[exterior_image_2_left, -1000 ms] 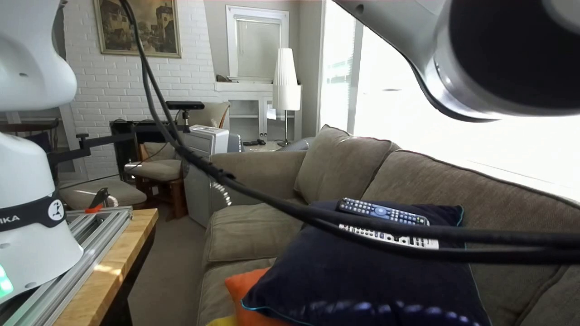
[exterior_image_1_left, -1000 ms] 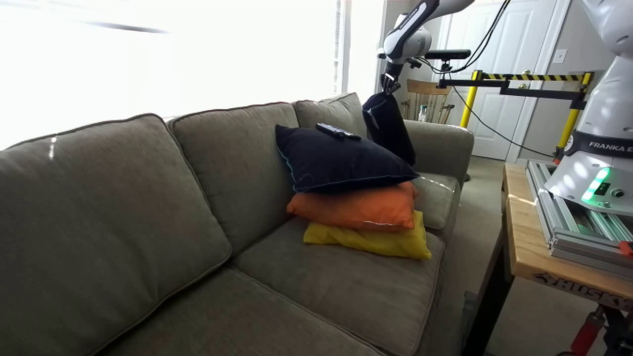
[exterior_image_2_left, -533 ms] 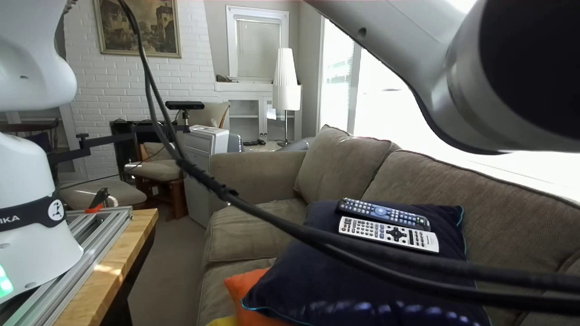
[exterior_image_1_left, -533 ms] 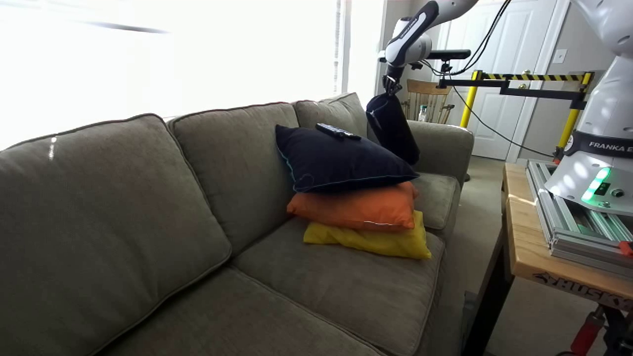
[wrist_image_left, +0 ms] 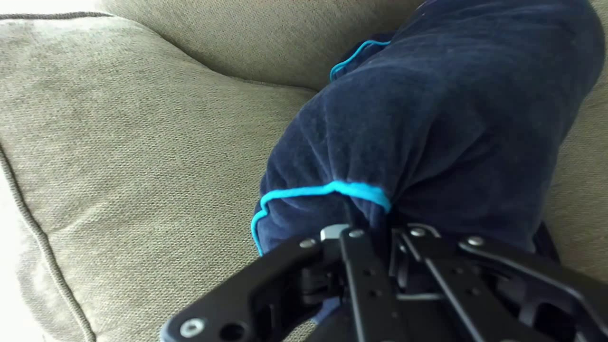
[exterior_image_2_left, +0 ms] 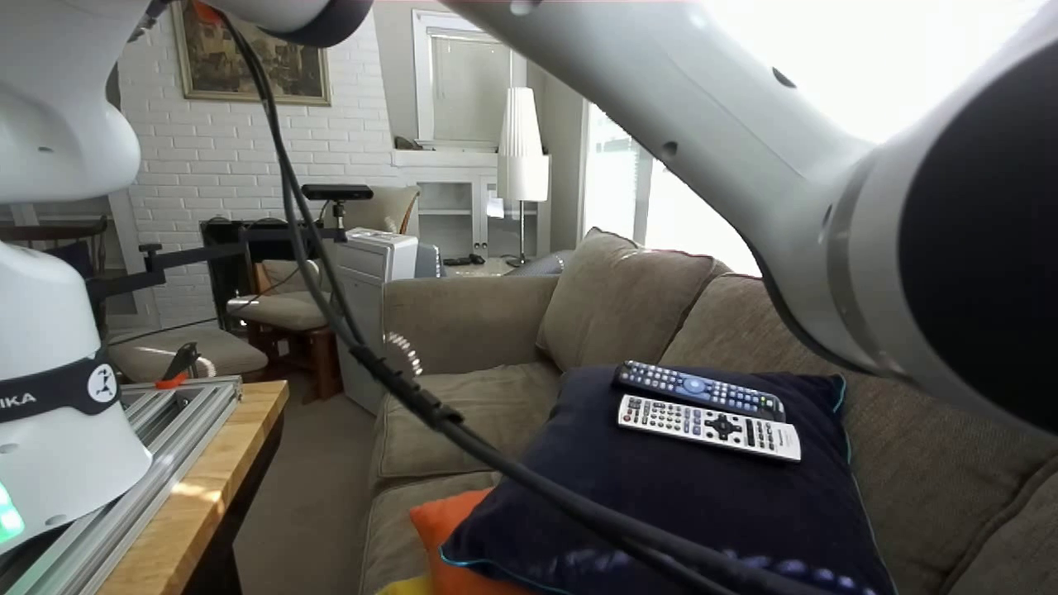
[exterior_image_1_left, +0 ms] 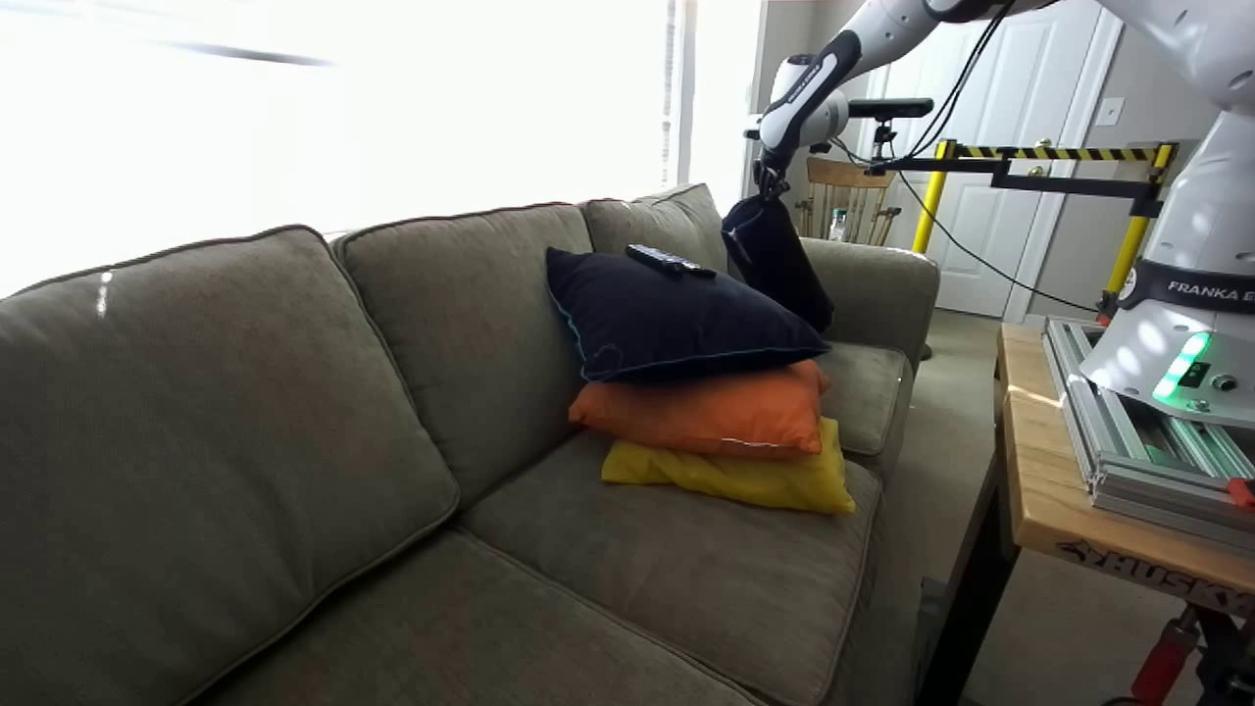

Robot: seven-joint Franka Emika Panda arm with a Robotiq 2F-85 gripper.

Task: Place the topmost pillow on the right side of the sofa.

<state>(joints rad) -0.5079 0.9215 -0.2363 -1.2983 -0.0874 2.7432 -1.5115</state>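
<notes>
In an exterior view, has the end effector (exterior_image_1_left: pixel 772 186) clamped from above on the upper end of the topmost pillow (exterior_image_1_left: pixel 779 263), dark navy and bunched into a long roll. Hangs aslant over the far end of the sofa (exterior_image_1_left: pixel 549 608), with its long axis from upper left to lower right, nearer upright than level, in front of the padded arm (exterior_image_1_left: pixel 878 289) and beyond the stacked navy pillow (exterior_image_1_left: pixel 686 319), orange pillow (exterior_image_1_left: pixel 701 407) and yellow pillow (exterior_image_1_left: pixel 735 476). Cannot tell if touching the sofa at the lower end. In an exterior view crossed by black cables (exterior_image_2_left: pixel 413 397), shows a dark remote (exterior_image_2_left: pixel 698 388) and a pale remote (exterior_image_2_left: pixel 709 428) side by side on the stacked navy pillow, with the robot arm (exterior_image_2_left: pixel 661 83) large above. In the wrist view, pinches a fold of the topmost pillow close by its bright blue piping (wrist_image_left: pixel 327 188), with the fingers (wrist_image_left: pixel 361 259) nearly together and only bunched cloth between. Points from the grip toward the upper right of that view, with its long axis on the same slant, in front of grey-taupe cushions (wrist_image_left: pixel 142 156). Cannot tell whether pressed against them.
</notes>
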